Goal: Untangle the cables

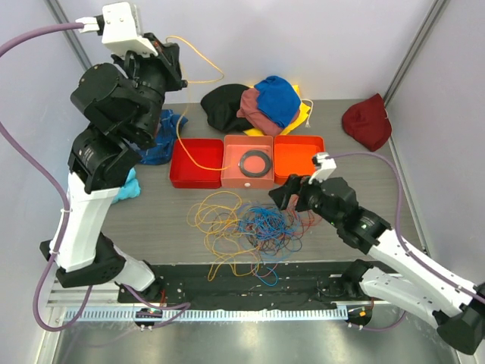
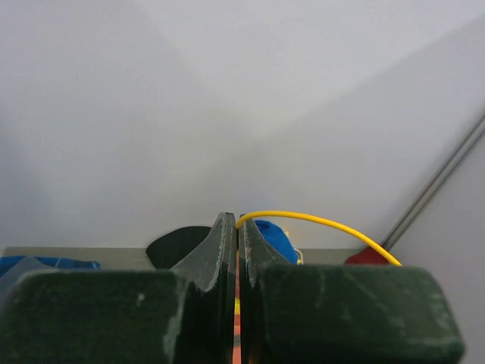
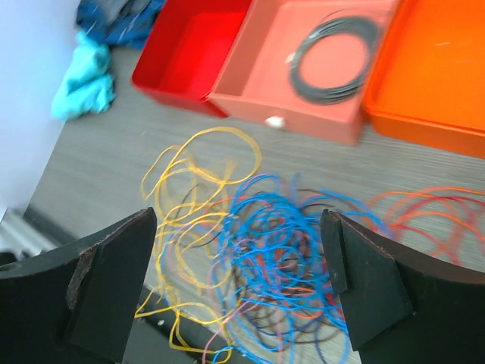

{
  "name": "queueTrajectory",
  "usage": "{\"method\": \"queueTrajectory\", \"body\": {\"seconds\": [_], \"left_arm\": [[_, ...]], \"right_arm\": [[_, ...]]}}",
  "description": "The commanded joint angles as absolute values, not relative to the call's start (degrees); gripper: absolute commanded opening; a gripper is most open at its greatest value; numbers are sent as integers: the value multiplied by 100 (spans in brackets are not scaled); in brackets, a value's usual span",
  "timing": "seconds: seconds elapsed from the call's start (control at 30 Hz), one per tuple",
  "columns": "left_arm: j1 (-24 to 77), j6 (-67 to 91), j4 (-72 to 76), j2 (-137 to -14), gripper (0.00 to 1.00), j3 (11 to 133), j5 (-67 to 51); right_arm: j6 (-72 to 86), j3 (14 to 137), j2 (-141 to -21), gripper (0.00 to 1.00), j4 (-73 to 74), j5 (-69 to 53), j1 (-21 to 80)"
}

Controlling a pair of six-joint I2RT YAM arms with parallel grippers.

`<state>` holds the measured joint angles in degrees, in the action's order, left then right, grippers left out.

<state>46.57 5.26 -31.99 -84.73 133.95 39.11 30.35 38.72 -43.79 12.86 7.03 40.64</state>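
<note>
Left hand pinched shut on one yellow cable, raised high, probably to draw it free; right hand hovered agape above the tangled cables heaped on the tabletop.

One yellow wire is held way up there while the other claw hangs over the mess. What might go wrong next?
The left gripper is shut on a yellow cable that hangs over the red tray, clear of the pile; pulling more might shift the tray. The open right gripper hovers over the pile's overlapping loops and may grab several at once.
</note>
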Motion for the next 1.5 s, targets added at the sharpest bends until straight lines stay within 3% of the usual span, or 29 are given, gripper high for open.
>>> {"method": "queueTrajectory", "body": {"seconds": [0.0, 0.1, 0.27, 0.43, 0.57, 1.07, 1.47], "left_arm": [[4868, 747, -3269, -8569, 0, 13377, 3393], [4974, 773, -3261, -8473, 0, 13158, 3375], [4992, 440, -3042, -8472, 0, 12955, 3936], [4983, -411, -2524, -8692, 0, 12525, 5349], [4774, -502, -2206, -8903, 0, 12322, 5651], [2893, 1116, -3023, -9773, 0, 12006, 5019], [2646, 1450, -3076, -9896, 0, 11154, 4799]], "right_arm": [[3042, 4209, -5007, 99, 483, 79, 4620], [2909, 4377, -5421, 99, 510, 629, 5218], [3207, 4210, -5441, 99, 413, 1001, 5317], [3173, 4113, -4670, 100, 860, 1869, 5317], [3085, 4104, -4089, 99, 1527, 2293, 5317], [3208, 4096, -3059, 99, 2663, 2830, 5309], [3182, 3964, -3182, 100, 2593, 2839, 5317]]}}
